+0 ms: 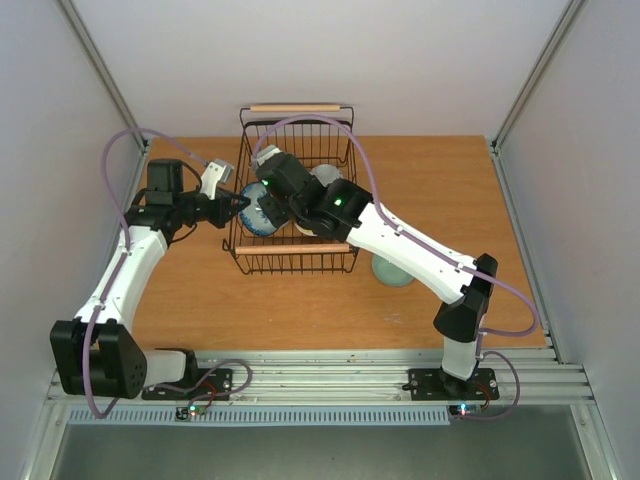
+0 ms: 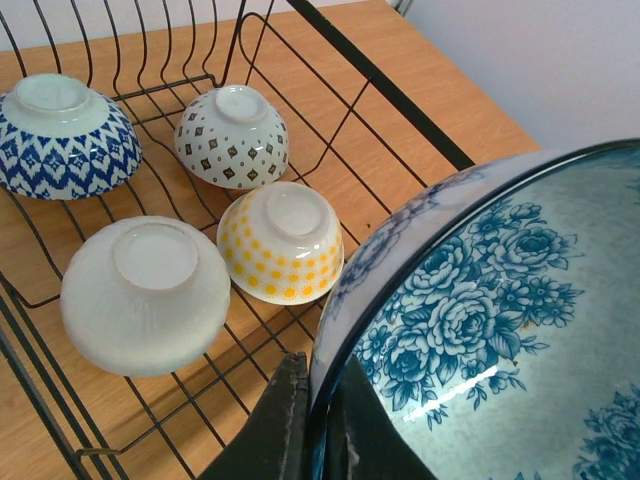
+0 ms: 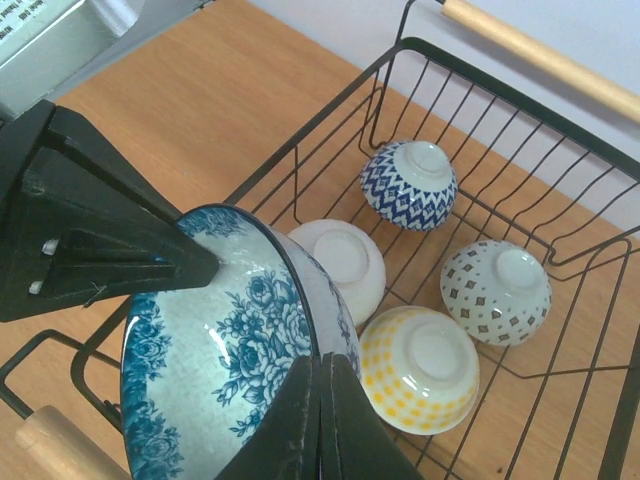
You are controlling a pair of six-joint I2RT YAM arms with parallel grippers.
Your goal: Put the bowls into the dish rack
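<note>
Fingers of left gripper (image 1: 238, 201), right gripper (image 3: 320, 395) both pinch floral bowl (image 3: 215, 350); over dish rack (image 1: 297, 108)

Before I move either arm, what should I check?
1. Grip of right jaws on rim of blue floral ceramic bowl: ok, shut.
2. Grip of left jaws on same rim: ok, shut.
3. Held bowl over black wire dish rack: ok.
4. Upside down in rack: plain white bowl, yellow-dotted bowl, blue zigzag bowl, diamond-patterned bowl: ok.
5. Rack floor beneath held bowl free: cannot tell, hidden.
6. All bowls racked: not ok, pale green bowl sits on wooden table.
</note>
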